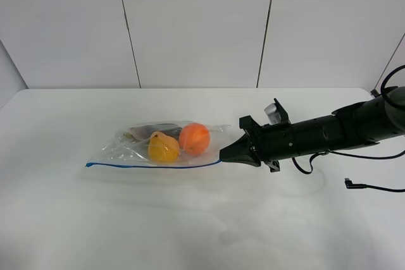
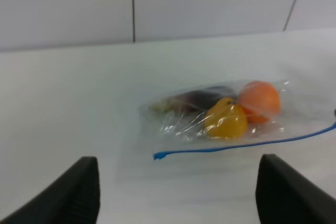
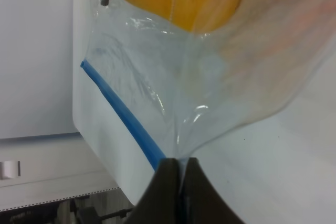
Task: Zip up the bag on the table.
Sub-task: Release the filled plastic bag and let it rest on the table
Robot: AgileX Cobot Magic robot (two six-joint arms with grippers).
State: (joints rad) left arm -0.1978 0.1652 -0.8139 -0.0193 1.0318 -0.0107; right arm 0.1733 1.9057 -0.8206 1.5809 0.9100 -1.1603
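The clear bag point(image 1: 158, 147) lies on the white table point(image 1: 190, 219) with an orange fruit point(image 1: 194, 137), a yellow fruit point(image 1: 163, 148) and a dark item inside. Its blue seal strip point(image 1: 152, 165) runs along the near edge. My right gripper point(image 1: 223, 155) is shut on the strip's right end; the right wrist view shows its fingers point(image 3: 168, 187) pinching the blue strip point(image 3: 123, 116). My left gripper point(image 2: 176, 192) is open and empty, off the bag's left end point(image 2: 157, 156); it is out of the exterior high view.
A black cable with a plug point(image 1: 351, 183) lies on the table at the right, near the right arm. White wall panels stand behind the table's far edge point(image 1: 190, 88).
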